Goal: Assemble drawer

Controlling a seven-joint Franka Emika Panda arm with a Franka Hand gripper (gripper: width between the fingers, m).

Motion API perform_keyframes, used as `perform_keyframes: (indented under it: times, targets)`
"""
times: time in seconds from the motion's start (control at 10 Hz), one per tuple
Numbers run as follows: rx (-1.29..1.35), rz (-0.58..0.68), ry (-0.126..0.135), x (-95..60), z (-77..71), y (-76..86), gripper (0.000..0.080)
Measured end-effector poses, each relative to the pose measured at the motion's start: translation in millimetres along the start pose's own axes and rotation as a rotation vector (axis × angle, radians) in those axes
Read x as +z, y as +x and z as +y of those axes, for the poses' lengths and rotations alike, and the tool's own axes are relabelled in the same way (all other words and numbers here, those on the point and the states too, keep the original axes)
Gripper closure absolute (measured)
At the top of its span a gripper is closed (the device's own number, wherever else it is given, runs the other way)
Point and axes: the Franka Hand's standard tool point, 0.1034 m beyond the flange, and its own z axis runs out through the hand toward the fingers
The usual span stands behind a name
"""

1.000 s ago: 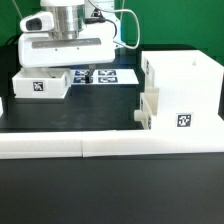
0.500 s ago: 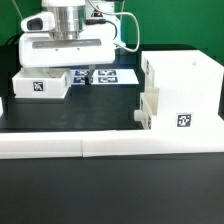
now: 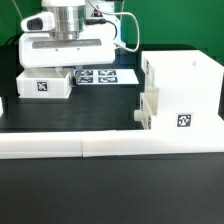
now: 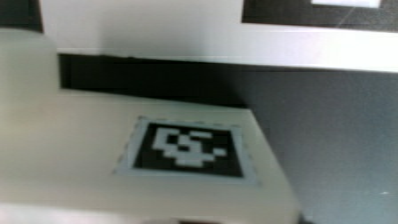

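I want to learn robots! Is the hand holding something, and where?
Yes, the small tray, by its right side. The hand is down at the small tray.

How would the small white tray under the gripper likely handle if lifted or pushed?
The tray looks like rigid moulded plastic with straight edges, so probably stiff, not floppy. It is small compared with the housing, so likely light. Its low, boxy shape on the black table suggests sliding rather than rolling or tipping.
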Motion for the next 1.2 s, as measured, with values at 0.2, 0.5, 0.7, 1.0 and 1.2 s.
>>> perform_keyframes:
  times: [0.2, 0.5, 0.7, 1.0, 1.2]
  targets:
    - [0.0, 0.0, 0.0, 0.0, 0.0, 0.0, 0.0758]
    - [0.0, 0.0, 0.0, 0.0, 0.0, 0.0, 0.0758]
    - [-0.012, -0.004, 0.007, -6.5, -4.7, 7.0, 0.0758]
    - [-0.084, -0.006, 0.018, -26.9, -29.8, 28.3, 0.0757]
    - [-0.11, -0.017, 0.035, -50.5, -37.3, 53.2, 0.0757]
